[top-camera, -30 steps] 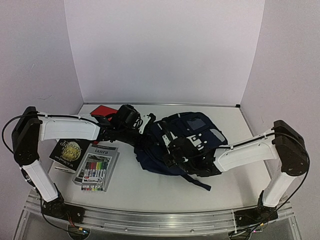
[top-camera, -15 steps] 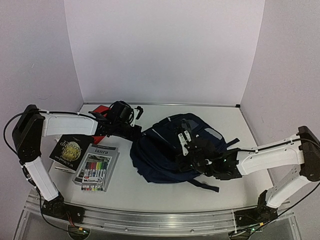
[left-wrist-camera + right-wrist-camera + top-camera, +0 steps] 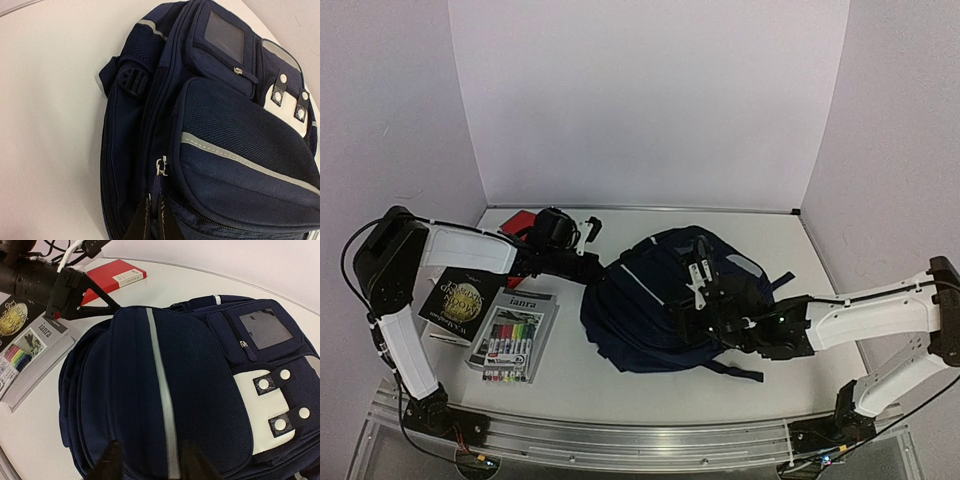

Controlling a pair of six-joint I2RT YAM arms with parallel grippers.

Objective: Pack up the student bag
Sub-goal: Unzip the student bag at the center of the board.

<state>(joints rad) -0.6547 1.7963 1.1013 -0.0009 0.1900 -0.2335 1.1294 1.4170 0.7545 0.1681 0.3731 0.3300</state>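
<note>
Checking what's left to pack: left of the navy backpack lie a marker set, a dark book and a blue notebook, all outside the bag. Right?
Not quite: the notebook is red, not blue, as the right wrist view shows. The marker set and dark book do lie outside the backpack, to its left.

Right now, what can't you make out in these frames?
- Left wrist: grip on student bag zipper unclear.
- Right wrist: right gripper fingers blurred.
- Top: red book partly hidden by left arm.
- All views: bag's inside hidden by its fabric.
</note>
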